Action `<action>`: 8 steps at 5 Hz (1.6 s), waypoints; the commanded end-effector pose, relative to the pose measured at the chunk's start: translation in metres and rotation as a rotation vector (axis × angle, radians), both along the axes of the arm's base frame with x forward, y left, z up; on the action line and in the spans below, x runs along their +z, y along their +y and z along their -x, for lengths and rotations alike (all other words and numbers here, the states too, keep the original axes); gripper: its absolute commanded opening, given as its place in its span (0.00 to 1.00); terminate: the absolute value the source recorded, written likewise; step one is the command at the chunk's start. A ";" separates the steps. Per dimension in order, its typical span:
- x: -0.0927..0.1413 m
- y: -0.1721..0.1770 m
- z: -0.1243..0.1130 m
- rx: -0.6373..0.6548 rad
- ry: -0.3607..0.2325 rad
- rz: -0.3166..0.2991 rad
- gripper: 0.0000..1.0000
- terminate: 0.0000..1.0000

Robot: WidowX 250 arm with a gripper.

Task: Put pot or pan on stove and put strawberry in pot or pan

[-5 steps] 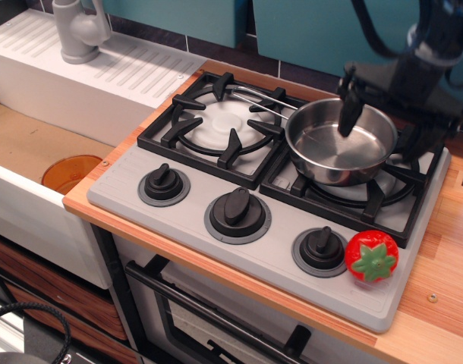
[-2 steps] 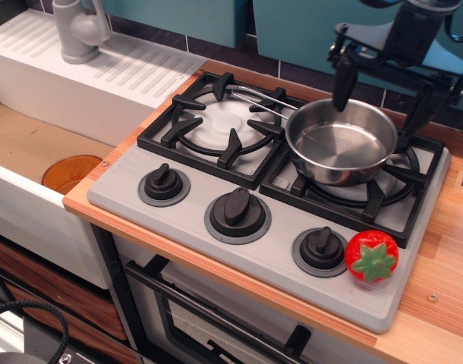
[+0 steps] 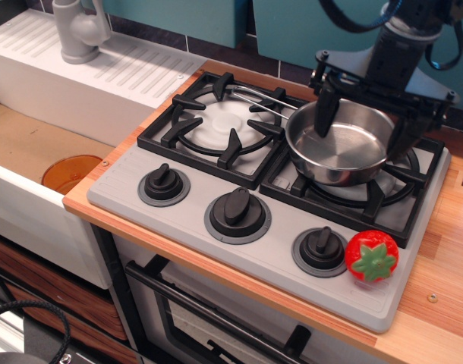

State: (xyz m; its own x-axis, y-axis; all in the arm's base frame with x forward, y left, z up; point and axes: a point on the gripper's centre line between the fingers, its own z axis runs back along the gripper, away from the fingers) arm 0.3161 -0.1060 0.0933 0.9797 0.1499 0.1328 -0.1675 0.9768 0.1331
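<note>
Saucepan (image 3: 340, 148) sits on the right-hand burner grate of the stove (image 3: 216, 227), its wire handle pointing toward 10 o'clock over the left burner. Tool (image 3: 366, 121) hangs above the pan, fingers spread wide: one black finger (image 3: 325, 110) over the pan's inside, left of its middle, the other at its 3 o'clock side, gripping nothing. Strawberry (image 3: 372, 256) rests on the stove's front right corner, at 5 o'clock from the pan, just beside the rightmost knob (image 3: 320, 249). Wooden counter (image 3: 444, 288) carries the stove.
</note>
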 end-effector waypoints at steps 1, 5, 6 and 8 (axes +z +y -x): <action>0.014 -0.024 0.018 0.048 -0.043 0.013 1.00 0.00; -0.021 -0.036 0.049 0.074 -0.084 0.001 1.00 0.00; -0.032 -0.039 0.050 0.075 -0.108 0.001 1.00 0.00; -0.050 -0.043 0.049 0.079 -0.131 -0.003 1.00 0.00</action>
